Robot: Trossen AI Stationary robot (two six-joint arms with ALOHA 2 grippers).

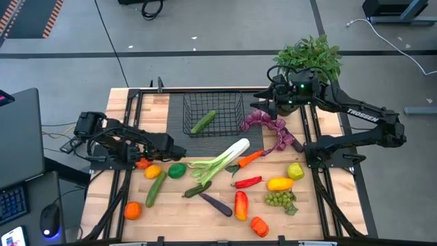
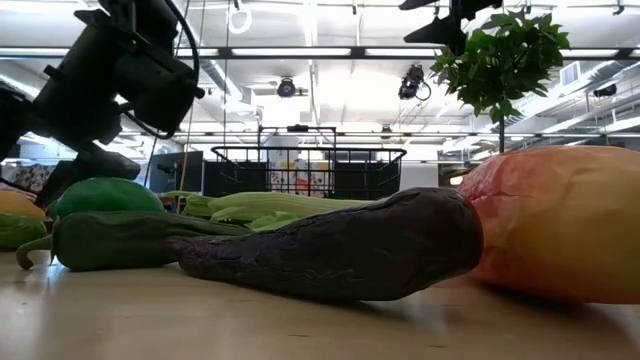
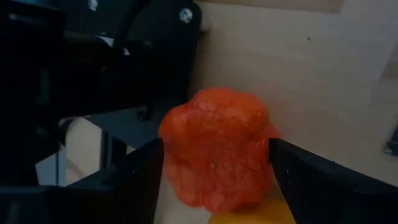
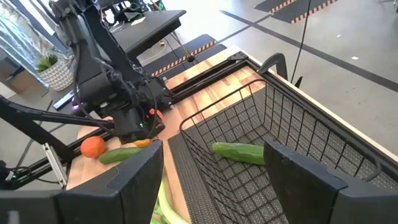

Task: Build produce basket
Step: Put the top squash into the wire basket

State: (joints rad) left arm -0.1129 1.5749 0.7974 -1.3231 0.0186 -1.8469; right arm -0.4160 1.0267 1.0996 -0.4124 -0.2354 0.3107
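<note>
The black wire basket [image 1: 213, 113] stands at the table's far middle with one green cucumber [image 1: 203, 121] lying in it [image 4: 239, 152]. The rest of the produce lies beside the basket and on the near half: a leek [image 1: 222, 160], a carrot [image 1: 249, 158], purple grapes [image 1: 268, 126], green grapes [image 1: 280, 198], an eggplant [image 1: 216, 203] and others. My left gripper [image 1: 145, 161] points down at the left side, part open just above an orange-red pepper [image 3: 214, 155]. My right gripper [image 4: 214, 162] hovers open and empty by the basket's right far corner [image 1: 268, 102]. My left gripper holds nothing yet; its two open fingers are over the orange-red pepper, coming from above and pointing down. A yellow fruit [image 3: 249, 218] lies right against the pepper. The pepper is not lifted off the table.
A leafy potted plant [image 1: 311, 55] stands behind the right arm at the far right. Near the left gripper lie a yellow fruit [image 1: 153, 171], a green fruit [image 1: 177, 170], a cucumber [image 1: 156, 189] and an orange [image 1: 132, 210]. Peppers [image 1: 240, 205] sit near the near edge.
</note>
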